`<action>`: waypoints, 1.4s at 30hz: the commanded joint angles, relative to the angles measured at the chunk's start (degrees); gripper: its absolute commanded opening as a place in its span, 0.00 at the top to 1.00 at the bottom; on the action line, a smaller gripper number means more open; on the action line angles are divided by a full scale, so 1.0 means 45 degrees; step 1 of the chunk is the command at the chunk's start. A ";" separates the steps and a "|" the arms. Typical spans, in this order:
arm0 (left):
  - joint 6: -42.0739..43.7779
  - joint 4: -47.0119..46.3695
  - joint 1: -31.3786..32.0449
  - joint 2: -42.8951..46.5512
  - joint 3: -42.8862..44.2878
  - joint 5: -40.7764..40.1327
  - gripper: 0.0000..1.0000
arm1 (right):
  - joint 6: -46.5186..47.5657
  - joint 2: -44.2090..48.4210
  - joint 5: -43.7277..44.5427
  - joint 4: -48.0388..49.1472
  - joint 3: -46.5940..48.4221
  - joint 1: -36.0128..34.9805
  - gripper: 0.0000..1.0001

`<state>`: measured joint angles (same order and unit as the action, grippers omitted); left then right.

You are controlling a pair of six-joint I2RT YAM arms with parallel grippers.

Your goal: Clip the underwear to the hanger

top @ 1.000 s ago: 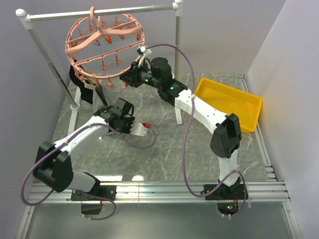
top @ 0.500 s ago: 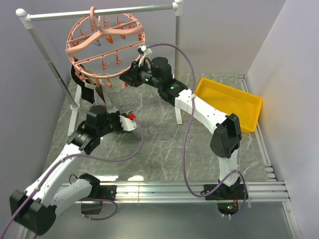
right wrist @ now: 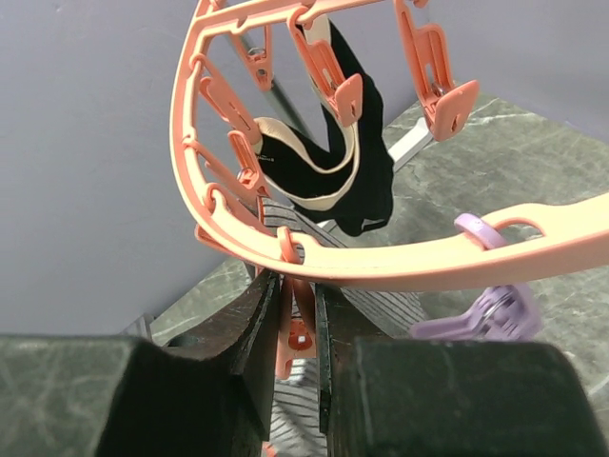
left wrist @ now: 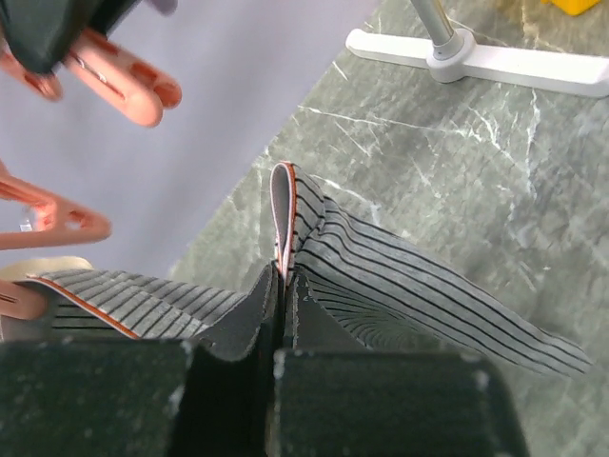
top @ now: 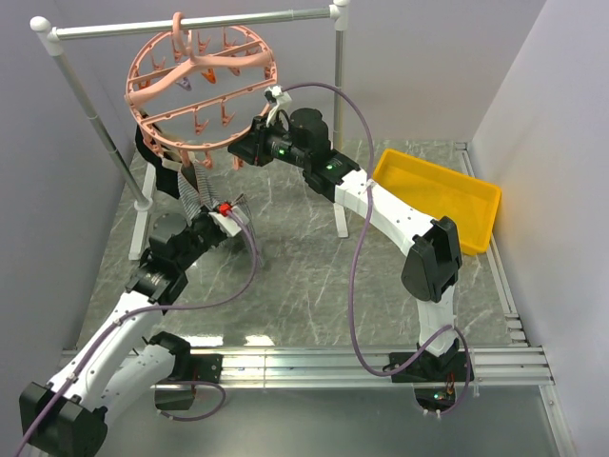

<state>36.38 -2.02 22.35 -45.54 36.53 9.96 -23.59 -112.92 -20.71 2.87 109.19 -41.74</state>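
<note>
Underwear fold pinched in my left end effector, below hanger, my right end effector clamping a pink clip there

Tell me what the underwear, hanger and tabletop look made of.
The underwear: soft matte fabric, probably knit; it folds and drapes. The hanger: moulded plastic, smooth, slight sheen; its clip likewise. The tabletop: grey-green marble look, white veins; stone or laminate, cannot tell.
</note>
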 commanded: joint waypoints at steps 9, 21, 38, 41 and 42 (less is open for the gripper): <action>-0.1834 -0.0644 -0.1118 -0.1305 0.1196 0.1576 0.99 | -0.0401 0.0719 -0.0339 0.0279 0.0365 0.0154 1.00; -0.1972 -0.0567 -0.1431 -0.2243 0.2447 0.2084 1.00 | -0.0284 0.0680 -0.0281 0.0318 0.0229 0.0173 1.00; -0.1737 -0.0332 -0.2056 -0.2575 0.3014 0.2611 1.00 | 0.0106 0.0719 -0.0164 0.0280 0.0053 0.0193 1.00; -0.1679 -0.0254 -0.2056 -0.2498 0.3053 0.2729 1.00 | 0.0223 0.0700 0.0012 0.0260 0.0053 0.0154 1.00; -0.1698 -0.0273 -0.2056 -0.2517 0.3053 0.2710 0.99 | 0.0243 0.0700 0.0051 0.0260 0.0072 0.0154 1.00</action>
<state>28.42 -1.89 13.34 -57.58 47.40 20.14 -23.70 -112.92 -21.91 2.98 109.19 -41.58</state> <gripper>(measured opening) 0.033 0.224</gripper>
